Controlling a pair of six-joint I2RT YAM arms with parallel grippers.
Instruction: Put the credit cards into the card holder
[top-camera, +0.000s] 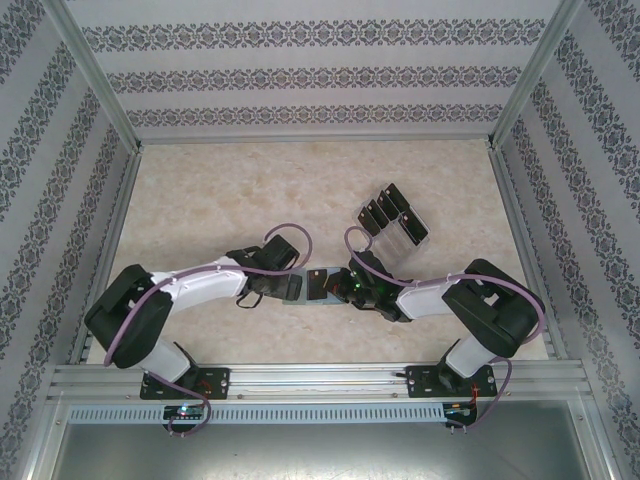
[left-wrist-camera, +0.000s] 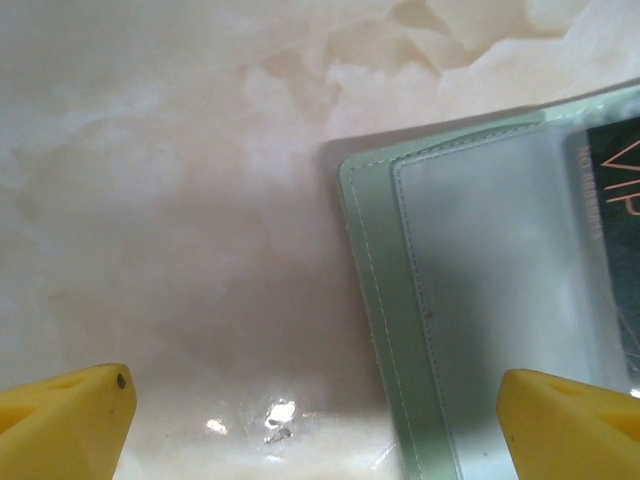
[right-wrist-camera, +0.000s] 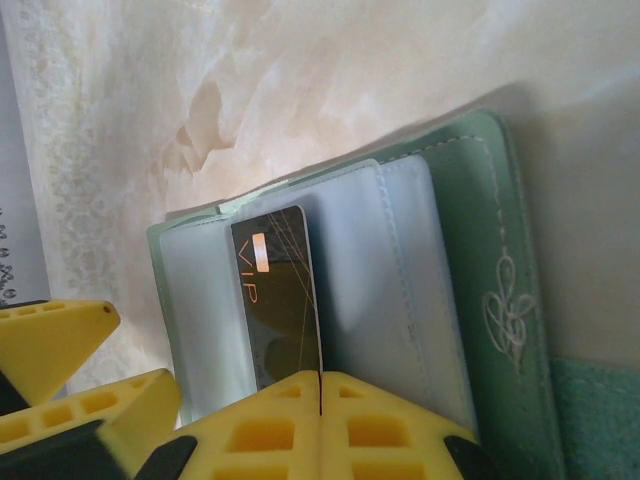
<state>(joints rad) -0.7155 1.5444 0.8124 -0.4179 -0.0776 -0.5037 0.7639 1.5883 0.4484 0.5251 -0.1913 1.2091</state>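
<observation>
Centre of the bench (top-camera: 230, 190), and both arms meet over the wallet (top-camera: 297, 290), which lies open and flat between them, pale inner sleeves facing up. The right pincer (top-camera: 342, 285) is clamped tight on a black card (top-camera: 322, 282). Its wrist view shows it well: the two yellow fingers (right-wrist-camera: 390, 430) are pressed together with the card (right-wrist-camera: 282, 300) pinched by its near end at the seam. The gold VIP lettering faces up. The card lies along the wallet's (right-wrist-camera: 470, 280) clear sleeves, near the left side of the open spread; whether it sits inside a pocket or on top, the pictures do not tell. Across from it, the left pincer (top-camera: 280, 290) stands wide, holding nothing. In its own view, one finger (left-wrist-camera: 60, 425) is over bare bench. The other fingertip (left-wrist-camera: 570, 425) is above the wallet's (left-wrist-camera: 470, 330) green edge. The left pincer (left-wrist-camera: 315, 435) straddles that stitched corner without closing on it. The VIP card (left-wrist-camera: 615, 190) peeks in at the far right there, hazy as if behind clear plastic. Further back and to the right, a clear rack (top-camera: 412, 232) carries the spare cards (top-camera: 385, 207), standing in its slots, well apart from the wallet.
</observation>
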